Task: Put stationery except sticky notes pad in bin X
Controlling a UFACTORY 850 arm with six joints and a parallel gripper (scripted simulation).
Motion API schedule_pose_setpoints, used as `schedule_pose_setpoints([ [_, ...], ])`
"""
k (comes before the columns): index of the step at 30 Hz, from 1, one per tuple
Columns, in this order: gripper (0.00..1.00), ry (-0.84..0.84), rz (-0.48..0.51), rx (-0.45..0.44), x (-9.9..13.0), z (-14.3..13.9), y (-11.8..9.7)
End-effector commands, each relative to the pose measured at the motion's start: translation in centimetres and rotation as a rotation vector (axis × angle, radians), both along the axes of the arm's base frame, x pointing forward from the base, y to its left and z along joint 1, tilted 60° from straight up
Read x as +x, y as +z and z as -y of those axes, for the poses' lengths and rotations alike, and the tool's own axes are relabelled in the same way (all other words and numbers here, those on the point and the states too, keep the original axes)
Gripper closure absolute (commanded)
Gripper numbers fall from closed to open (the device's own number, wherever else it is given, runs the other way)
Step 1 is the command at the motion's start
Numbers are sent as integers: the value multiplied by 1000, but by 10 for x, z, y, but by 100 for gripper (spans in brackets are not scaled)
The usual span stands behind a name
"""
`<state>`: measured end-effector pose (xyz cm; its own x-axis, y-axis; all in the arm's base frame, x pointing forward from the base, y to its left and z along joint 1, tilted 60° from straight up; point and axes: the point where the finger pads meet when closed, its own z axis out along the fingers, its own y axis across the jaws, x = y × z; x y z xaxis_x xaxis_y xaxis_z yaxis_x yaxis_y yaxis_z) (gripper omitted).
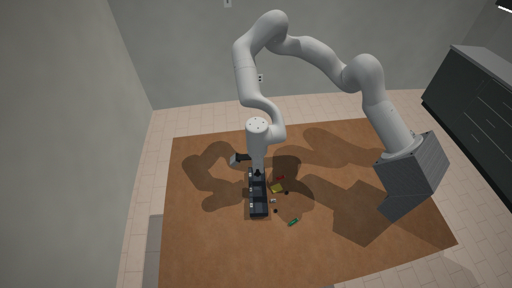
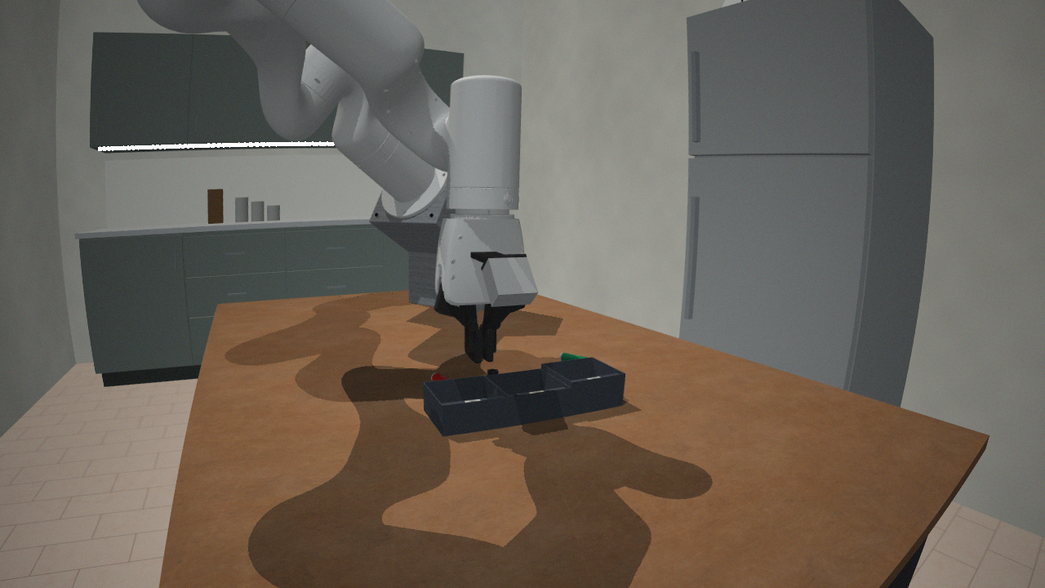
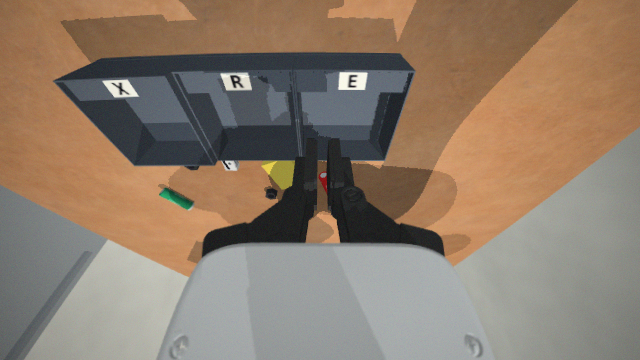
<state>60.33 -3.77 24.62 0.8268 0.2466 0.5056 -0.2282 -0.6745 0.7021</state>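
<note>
The pincer (image 3: 321, 150) hangs above the near edge of the E bin (image 3: 350, 107), its fingers pressed almost together with nothing between them. In the wrist view three dark bins stand touching in a row on the tabletop (image 3: 525, 125): the X bin (image 3: 125, 117) at the left, the R bin (image 3: 245, 115) in the middle, E at the right. All three look bare inside. On the near side of the row lie the small things: a red piece (image 3: 323, 181) just behind the fingers, the yellow pad (image 3: 280, 172) to its left, a black bit (image 3: 270, 192) beside the pad, a small white item (image 3: 229, 164) against the R bin, and a green cylinder (image 3: 176, 198) farther left, well apart from the bins. What the small pieces are cannot be told.
</note>
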Motion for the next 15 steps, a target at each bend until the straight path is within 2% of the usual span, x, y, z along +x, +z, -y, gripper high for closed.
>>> schedule_pose_setpoints([
  [1, 93, 0, 1, 0, 5, -15, -15],
  [9, 93, 0, 1, 0, 14, -41, -42],
  [15, 93, 0, 1, 0, 14, -41, -42],
])
